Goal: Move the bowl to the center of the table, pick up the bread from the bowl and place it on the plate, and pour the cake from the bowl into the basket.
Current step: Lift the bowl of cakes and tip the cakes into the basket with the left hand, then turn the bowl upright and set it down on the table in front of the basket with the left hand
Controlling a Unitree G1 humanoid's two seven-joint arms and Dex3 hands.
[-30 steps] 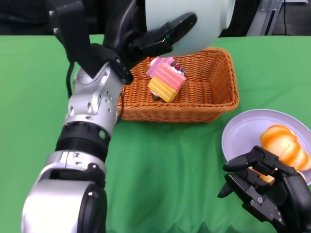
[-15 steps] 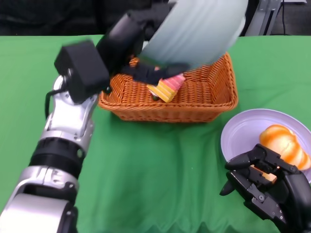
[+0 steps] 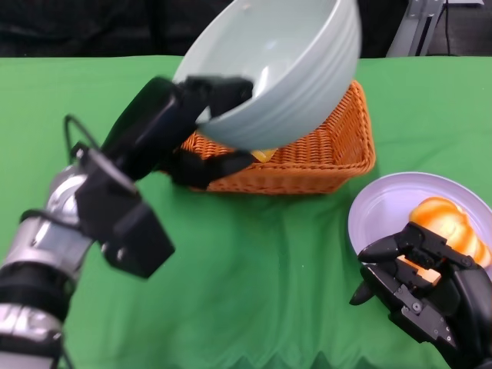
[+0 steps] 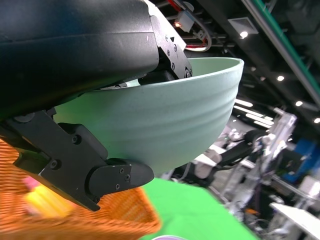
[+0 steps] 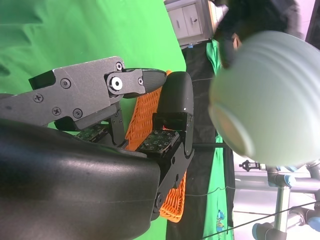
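Righted again since a second ago, the bowl (image 3: 284,65) now shows its pale empty inside instead of its underside, and the left forearm has dropped low and swung outward. The left robot hand (image 3: 201,123) grips the bowl at its rim, fingers over the edge and beneath the wall, holding it above the basket (image 3: 338,157). Only a scrap of yellow from the cake (image 3: 264,155) shows under the bowl, inside the basket, so the pour looks done.

What remains, I judge, is to carry the bowl clear and set it down level on bare tabletop (image 3: 269,261), lifting high enough that its base misses the basket's near wall, just below the fingers.

Off to the side, the right robot hand (image 3: 419,288) rests with fingers loosely curled, holding nothing, at the near rim of the plate (image 3: 377,215), where the bread (image 3: 450,227) lies beside and partly behind its fingers.
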